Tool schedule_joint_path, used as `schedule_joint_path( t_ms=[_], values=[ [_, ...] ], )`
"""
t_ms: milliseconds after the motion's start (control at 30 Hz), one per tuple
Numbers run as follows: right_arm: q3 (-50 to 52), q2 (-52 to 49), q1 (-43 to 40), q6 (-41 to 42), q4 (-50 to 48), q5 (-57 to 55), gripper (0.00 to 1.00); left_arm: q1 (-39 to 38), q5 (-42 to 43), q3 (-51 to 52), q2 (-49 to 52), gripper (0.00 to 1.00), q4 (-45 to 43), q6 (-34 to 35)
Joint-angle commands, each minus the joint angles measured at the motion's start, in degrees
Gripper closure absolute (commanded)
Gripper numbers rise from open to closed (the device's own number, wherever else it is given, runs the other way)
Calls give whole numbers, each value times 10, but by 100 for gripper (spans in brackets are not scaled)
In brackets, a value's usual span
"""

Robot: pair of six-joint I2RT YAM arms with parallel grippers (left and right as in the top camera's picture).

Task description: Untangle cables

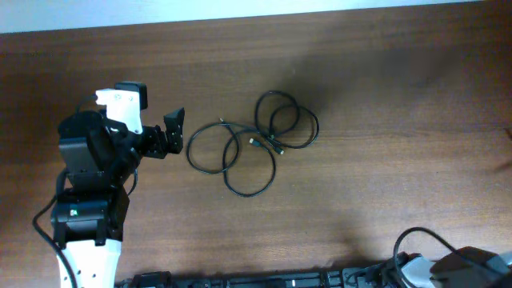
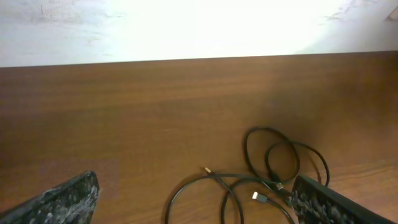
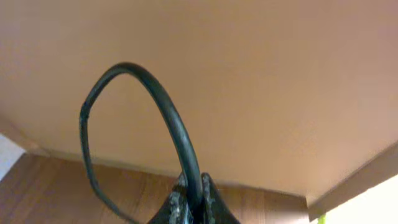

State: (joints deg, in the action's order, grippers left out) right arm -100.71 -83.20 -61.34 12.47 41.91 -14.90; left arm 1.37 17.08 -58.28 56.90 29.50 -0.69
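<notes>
The cables (image 1: 234,141) lie on the wooden table as a loose tangle of thin black overlapping loops, with small plug ends near the middle. In the left wrist view the cables (image 2: 227,175) show a silver plug (image 2: 260,197) and a small gold tip (image 2: 207,168). My left gripper (image 1: 170,134) is open and empty just left of the tangle; the loops lie ahead of its fingers (image 2: 199,211). My right gripper (image 3: 191,186) has its fingers together, far from the tangle, with a black cable held between its tips.
The right arm (image 1: 472,268) moves at the table's front right corner beside a black cable loop (image 1: 416,236). A dark bar (image 1: 240,280) runs along the front edge. A white wall (image 2: 186,25) rises behind the table's far edge.
</notes>
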Motion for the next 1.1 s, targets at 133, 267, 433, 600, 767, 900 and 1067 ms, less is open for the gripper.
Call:
schedule_joint_path(
  t_ms=[133,267,433,600,767,900,1067],
  values=[
    [-3,-64,-43,110,107,42,91,2,-2,-1,0,1,0,-11],
    [-2,-110,-43,110,143,45,79,2,-2,-1,0,1,0,-11],
    [-1,-131,-43,109,149,139,45,2,-2,-1,0,1,0,-11],
    [-1,-131,-15,22,189,334,20,2,-2,-1,0,1,0,-11],
    [-1,-133,143,13,199,337,1,2,-2,-1,0,1,0,-11],
    [2,-163,273,13,205,337,1,2,-2,-1,0,1,0,-11],
    [2,-227,394,13,219,338,1,2,-2,-1,0,1,0,-11]
  ],
)
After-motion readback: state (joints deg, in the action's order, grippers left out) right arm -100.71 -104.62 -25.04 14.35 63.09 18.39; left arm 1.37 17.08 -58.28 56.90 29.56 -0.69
